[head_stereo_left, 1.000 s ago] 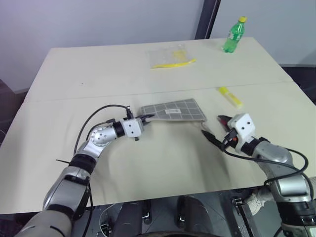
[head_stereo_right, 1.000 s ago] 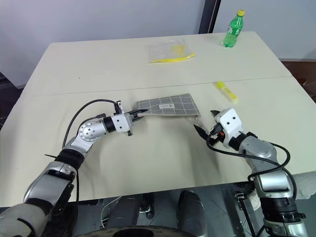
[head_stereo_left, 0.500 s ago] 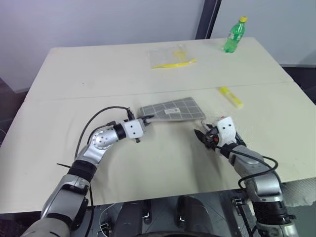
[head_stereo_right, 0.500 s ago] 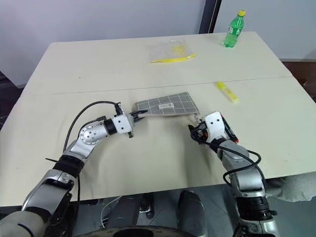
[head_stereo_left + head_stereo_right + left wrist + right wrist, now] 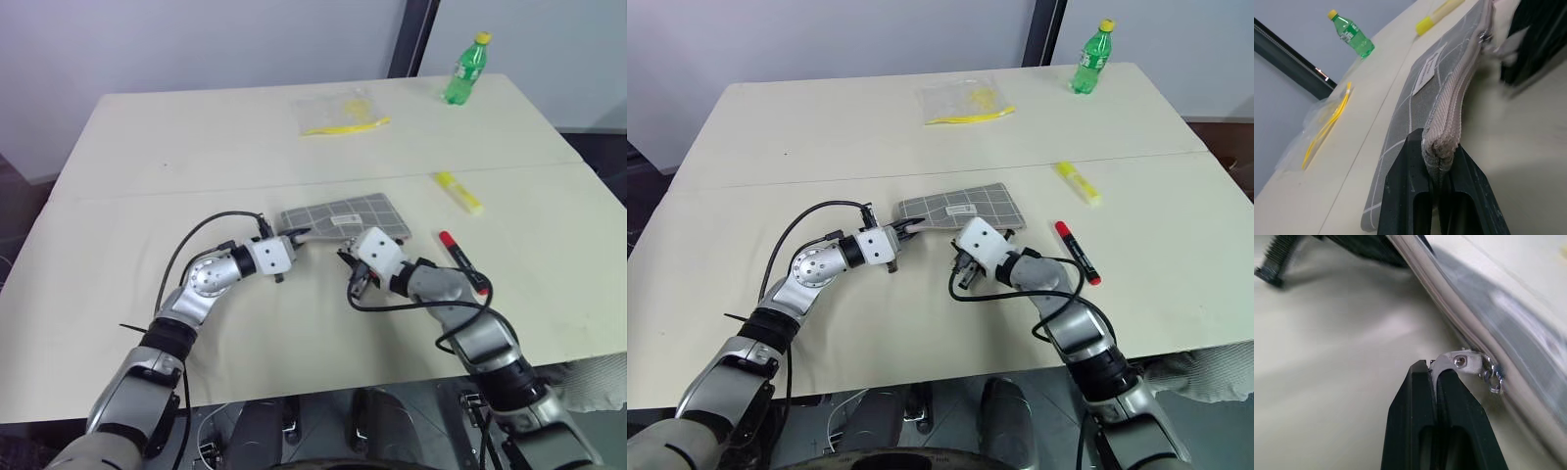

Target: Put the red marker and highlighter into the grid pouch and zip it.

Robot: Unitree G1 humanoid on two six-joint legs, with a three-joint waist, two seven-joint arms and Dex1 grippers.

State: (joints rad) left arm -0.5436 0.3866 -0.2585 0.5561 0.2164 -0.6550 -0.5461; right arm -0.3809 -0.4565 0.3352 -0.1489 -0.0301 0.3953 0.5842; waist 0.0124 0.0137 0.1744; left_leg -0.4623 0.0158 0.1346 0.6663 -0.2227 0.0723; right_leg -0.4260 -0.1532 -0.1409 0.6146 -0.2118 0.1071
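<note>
On the cream bench [image 5: 147,147], the left tool [image 5: 1437,196] is clamped on the left end of the flat grey grid-lined fabric pouch [image 5: 343,219], the right tool [image 5: 1434,382] pinches its metal zipper pull tab [image 5: 1462,361], while the red-capped black marker [image 5: 460,259] and chunky yellow highlighter [image 5: 458,192] lie to the right.

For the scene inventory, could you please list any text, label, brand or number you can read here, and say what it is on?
No text can be read.
Pouch: its small white label bears dark print, too small and blurred to read.
Green bottle: its wrapper has markings, too small to read.
Red marker: no print legible.
Highlighter: no print legible.
Clear bag: no lettering visible.
</note>
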